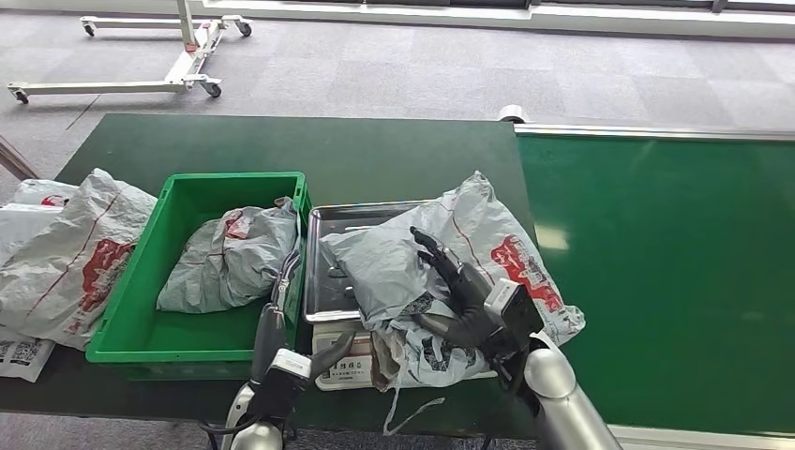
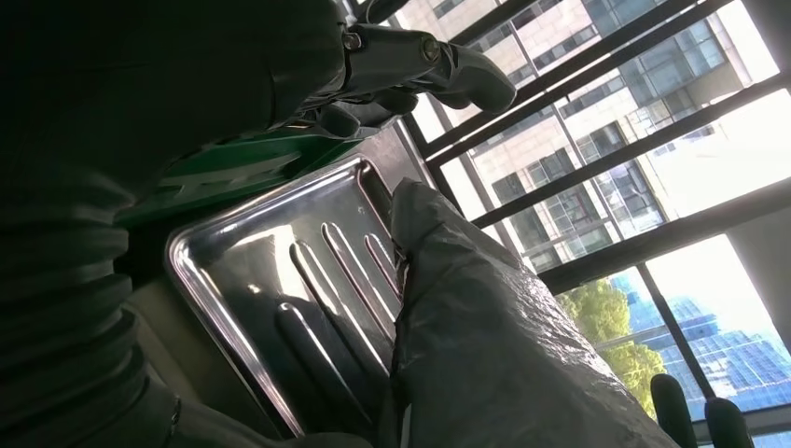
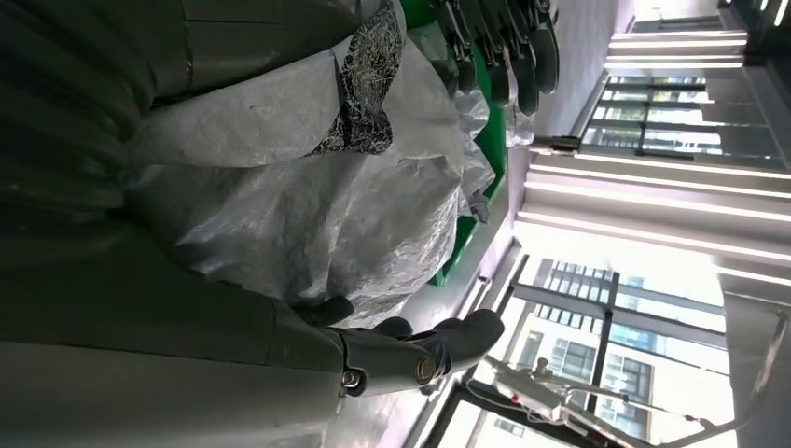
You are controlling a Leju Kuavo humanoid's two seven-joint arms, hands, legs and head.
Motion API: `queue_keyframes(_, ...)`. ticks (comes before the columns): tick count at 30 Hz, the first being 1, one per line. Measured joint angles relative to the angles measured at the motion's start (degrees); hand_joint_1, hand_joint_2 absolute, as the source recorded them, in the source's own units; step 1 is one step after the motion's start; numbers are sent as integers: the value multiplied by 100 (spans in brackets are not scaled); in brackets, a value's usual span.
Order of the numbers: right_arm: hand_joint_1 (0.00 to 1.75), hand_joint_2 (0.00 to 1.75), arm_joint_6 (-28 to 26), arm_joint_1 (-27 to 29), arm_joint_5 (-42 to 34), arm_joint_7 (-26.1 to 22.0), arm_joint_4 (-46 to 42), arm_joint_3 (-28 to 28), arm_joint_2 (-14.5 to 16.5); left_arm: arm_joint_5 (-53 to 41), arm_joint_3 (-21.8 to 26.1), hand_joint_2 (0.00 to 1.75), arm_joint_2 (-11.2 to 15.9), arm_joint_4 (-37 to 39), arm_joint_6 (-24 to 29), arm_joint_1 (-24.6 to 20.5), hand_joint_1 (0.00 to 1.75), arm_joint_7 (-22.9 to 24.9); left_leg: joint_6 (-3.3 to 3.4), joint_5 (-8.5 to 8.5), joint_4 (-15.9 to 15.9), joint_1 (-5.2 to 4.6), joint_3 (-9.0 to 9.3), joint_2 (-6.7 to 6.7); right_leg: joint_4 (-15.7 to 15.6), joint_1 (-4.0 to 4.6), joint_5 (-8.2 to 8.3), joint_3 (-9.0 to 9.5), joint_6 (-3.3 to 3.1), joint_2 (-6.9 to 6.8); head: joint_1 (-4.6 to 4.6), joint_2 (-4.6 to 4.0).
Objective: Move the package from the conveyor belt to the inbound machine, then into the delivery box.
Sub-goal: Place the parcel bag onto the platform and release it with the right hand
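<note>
A crumpled grey package [image 1: 394, 253] with red print lies across the steel tray [image 1: 328, 272] of the inbound machine, a scale [image 1: 347, 370] on the dark table; its near end hangs over the scale's front. My right hand [image 1: 464, 300] rests on top of it with fingers spread and straight. In the right wrist view the package [image 3: 308, 187] lies between the thumb [image 3: 420, 355] and the fingers [image 3: 504, 47]. My left hand [image 1: 300, 352] hangs low at the scale's front left corner and holds nothing. Its wrist view shows the tray [image 2: 270, 271] and the package [image 2: 504, 355].
The green delivery box [image 1: 131, 281] stands left of the scale with another grey package [image 1: 225, 258] inside. More packages [image 1: 66, 253] lie at the table's left end. The green conveyor belt [image 1: 656, 281] runs on the right. A wheeled white frame [image 1: 178, 66] stands on the floor beyond.
</note>
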Motion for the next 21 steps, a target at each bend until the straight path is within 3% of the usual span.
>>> queue_keyframes(6, 0, 175, -30, -137, 63, -198, 286, -78, 0, 37, -8, 175, 5, -1, 44, -5, 0, 36, 0, 0, 0, 0, 0, 0, 0, 1, 0, 0, 0, 0, -1, 0)
queue_keyframes(14, 0, 175, -1970, -169, 1396, -442, 92, -219, 15, 26, -9, 175, 5, -78, 168, 49, 0, 91, 0, 0, 0, 0, 0, 0, 0, 0, 0, 0, 0, -1, 1, 0)
queue_keyframes(21, 0, 175, -2291, 28, 1600, -332, -373, -432, 22, -5, -44, 175, 5, -91, 181, 52, 0, 91, 0, -1, 0, 0, 0, -1, 0, 0, 0, -1, 0, 0, 1, 0)
